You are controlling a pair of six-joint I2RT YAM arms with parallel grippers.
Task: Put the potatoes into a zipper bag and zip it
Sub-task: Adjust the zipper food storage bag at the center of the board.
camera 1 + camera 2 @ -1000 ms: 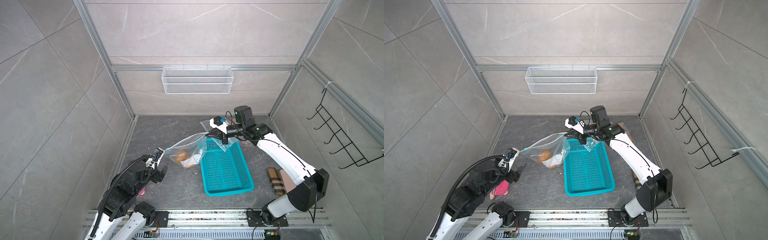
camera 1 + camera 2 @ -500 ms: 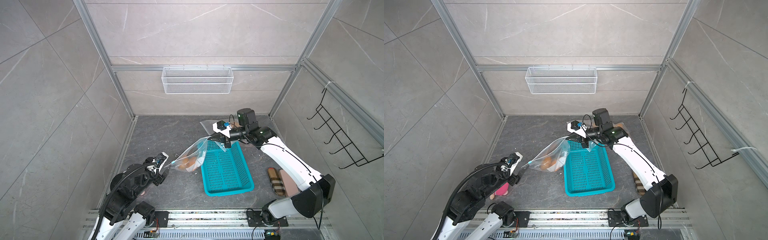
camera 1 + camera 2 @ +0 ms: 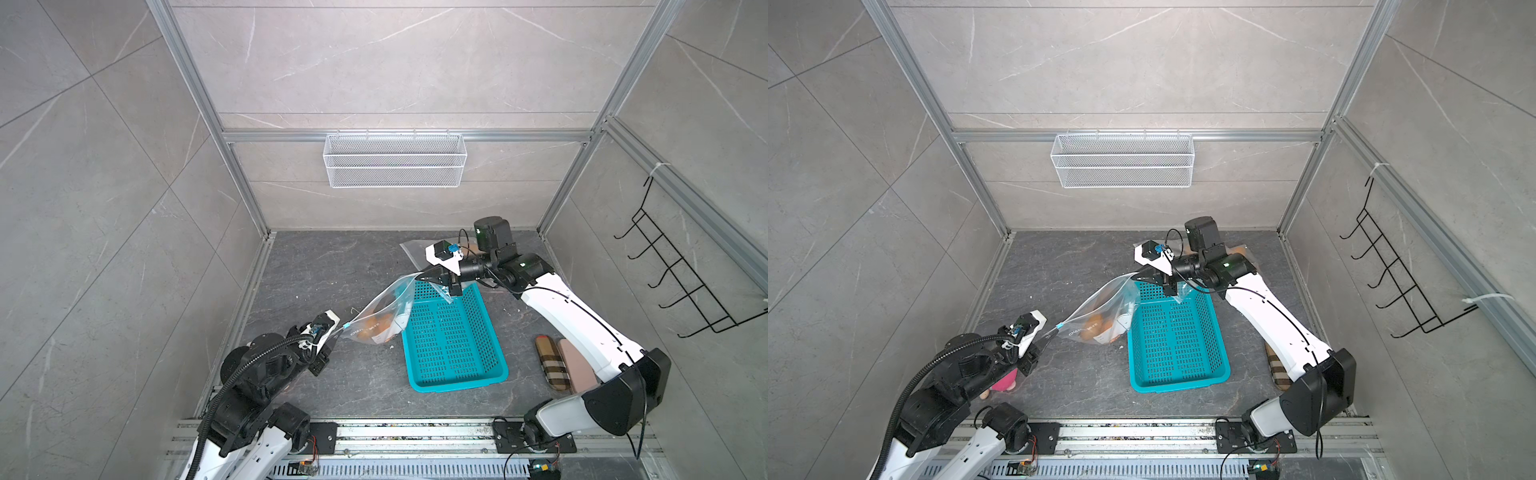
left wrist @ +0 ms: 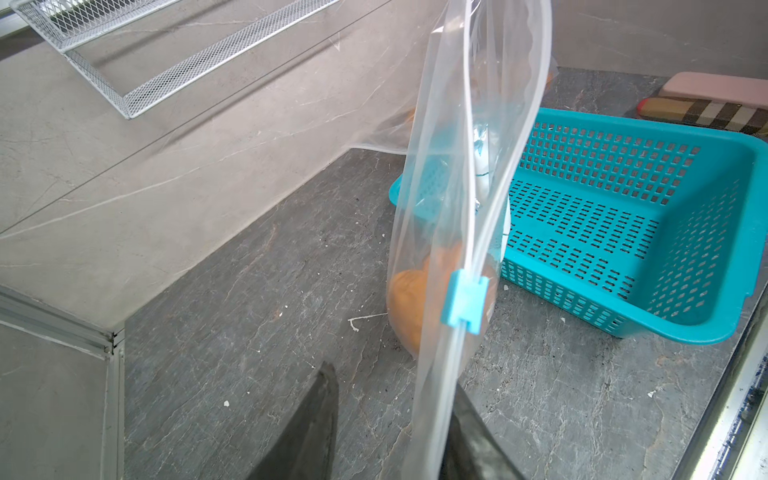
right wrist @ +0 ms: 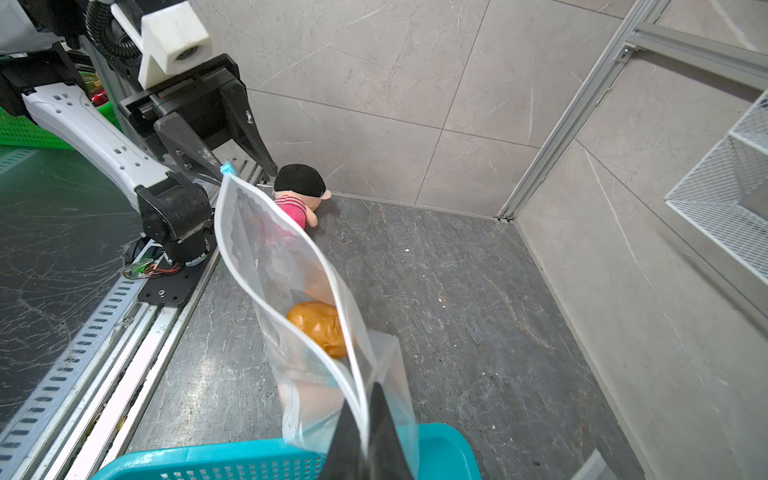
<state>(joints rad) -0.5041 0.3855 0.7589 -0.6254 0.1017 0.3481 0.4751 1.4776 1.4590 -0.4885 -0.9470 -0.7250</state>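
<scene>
Right wrist view: right jaws pinch one top corner of the open zipper bag (image 5: 270, 257); potatoes (image 5: 320, 328) sit inside, beside the teal basket (image 5: 444, 444). Left jaws stand apart, zipper strip between them near the blue slider (image 4: 464, 305).

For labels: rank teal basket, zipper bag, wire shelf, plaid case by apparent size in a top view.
1. teal basket
2. wire shelf (wall-mounted, maybe nearer the camera: unsure)
3. zipper bag
4. plaid case
</scene>
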